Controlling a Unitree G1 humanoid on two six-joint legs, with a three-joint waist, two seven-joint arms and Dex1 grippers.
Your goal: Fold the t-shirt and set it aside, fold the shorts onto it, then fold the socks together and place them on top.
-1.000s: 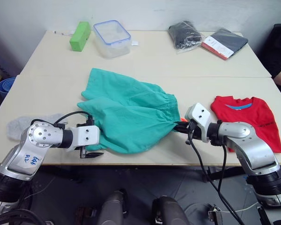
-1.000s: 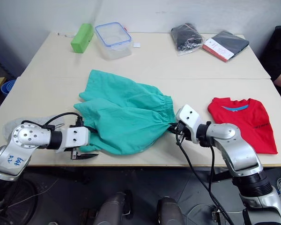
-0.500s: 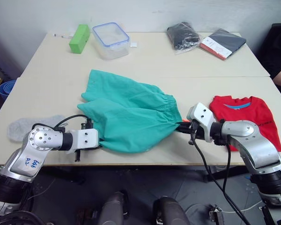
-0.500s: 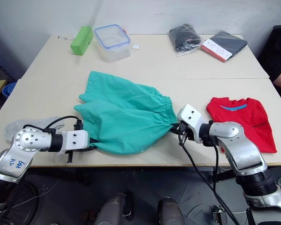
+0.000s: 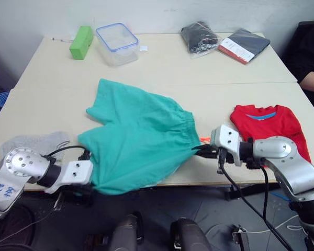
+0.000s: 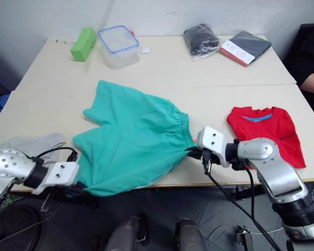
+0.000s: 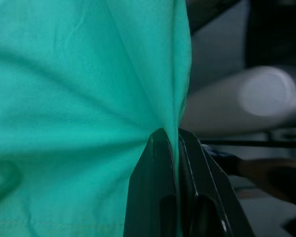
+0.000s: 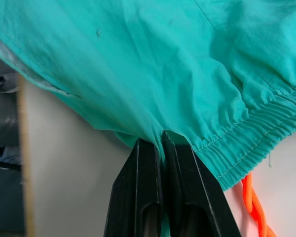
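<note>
The teal-green shorts (image 5: 138, 138) lie spread across the middle of the table, their near edge hanging over the front. My left gripper (image 7: 175, 140) is shut on the shorts' near-left leg hem, just off the table's front edge. My right gripper (image 8: 161, 140) is shut on the waistband corner at the near right, beside the orange drawstring (image 8: 254, 205). The red t-shirt (image 5: 272, 125) lies folded on the right side of the table. One light-grey sock (image 5: 34, 144) rests at the near left, behind my left arm.
At the back of the table (image 5: 220, 68) stand a green block (image 5: 80, 42), a clear lidded box (image 5: 114, 43), a black bagged bundle (image 5: 199, 36) and a dark flat packet (image 5: 243, 44). A person's arm (image 5: 311, 78) shows at the far right.
My left gripper went from open beside the hem to shut on it, then drew it toward me over the table's front edge. The right grip is unchanged. The camera has shifted.
</note>
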